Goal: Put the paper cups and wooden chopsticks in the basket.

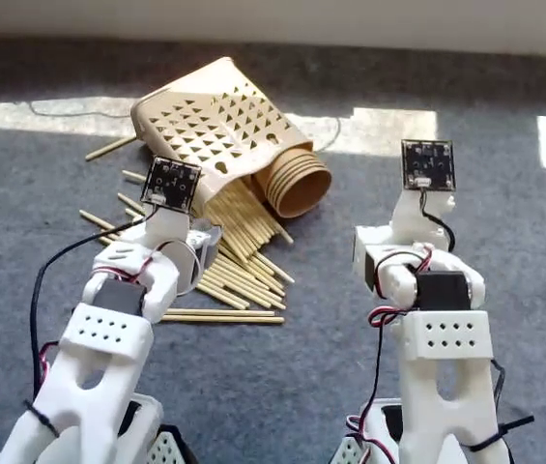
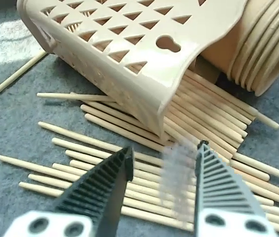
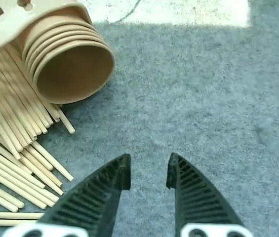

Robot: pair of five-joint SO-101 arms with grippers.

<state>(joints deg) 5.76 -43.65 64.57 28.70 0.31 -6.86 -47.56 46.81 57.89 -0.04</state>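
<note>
Stack of nested tan paper cups (image 1: 297, 182) lay sideways at 4 o'clock of the tipped beige perforated plastic basket (image 1: 215, 121). Pale wooden chopsticks (image 1: 239, 266) were strewn at its 6 o'clock on grey carpet (image 1: 504, 213). I saw my left gripper (image 2: 165, 148) partly open above them, empty. My right gripper (image 3: 149, 158) was slightly parted and empty, over carpet.

High view: looking down from the robot's side, well back, facing across the grey carpet (image 1: 529, 222) toward the tipped basket (image 1: 215, 126).
Left wrist view: hanging close over the chopsticks (image 2: 218, 111), facing past the left gripper (image 2: 165, 148) at the basket's rim.
Right wrist view: hanging near the carpet, facing past the right gripper (image 3: 149, 158) toward the paper cups (image 3: 72, 69).
Shared ground: all three are taking in the basket, paper cups and chopsticks.
</note>
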